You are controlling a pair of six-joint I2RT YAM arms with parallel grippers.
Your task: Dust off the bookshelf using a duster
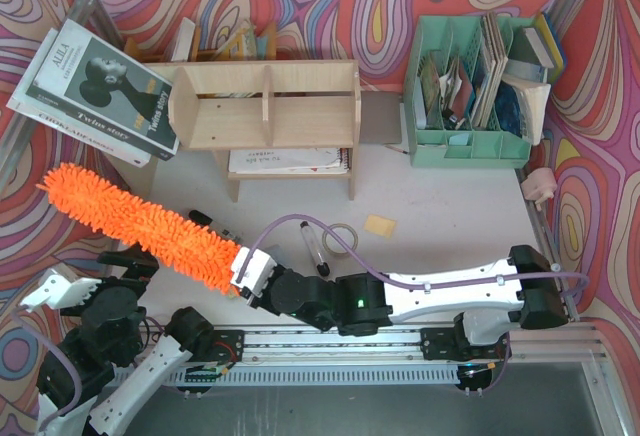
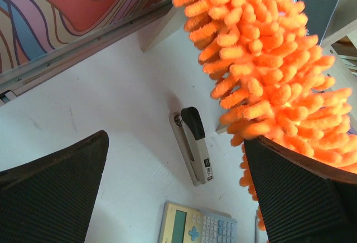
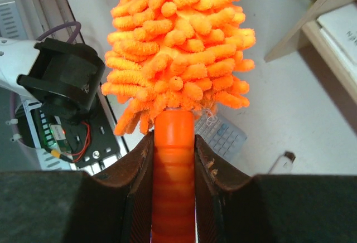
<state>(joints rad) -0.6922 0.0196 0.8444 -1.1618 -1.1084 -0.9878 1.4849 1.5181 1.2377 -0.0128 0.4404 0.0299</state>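
Observation:
The bookshelf (image 1: 265, 106) is a low plywood unit with three compartments at the back of the table. The duster (image 1: 140, 221) has a shaggy orange head that slants from the far left down toward the middle. My right gripper (image 1: 243, 271) is shut on its smooth orange handle (image 3: 173, 165), just below the head (image 3: 178, 42). My left gripper (image 1: 130, 261) is open and empty beside the head's near side. In the left wrist view the gripper (image 2: 175, 142) hangs above the table, and the head (image 2: 262, 59) brushes its right finger (image 2: 301, 193).
A stapler (image 2: 192, 145) and a calculator (image 2: 198, 226) lie under the duster. A marker pen (image 1: 313, 251), a tape roll (image 1: 340, 239) and a yellow note (image 1: 379, 224) lie mid-table. Stacked books (image 1: 90, 86) lean at the far left. A mint-green file organiser (image 1: 465, 86) stands at the far right.

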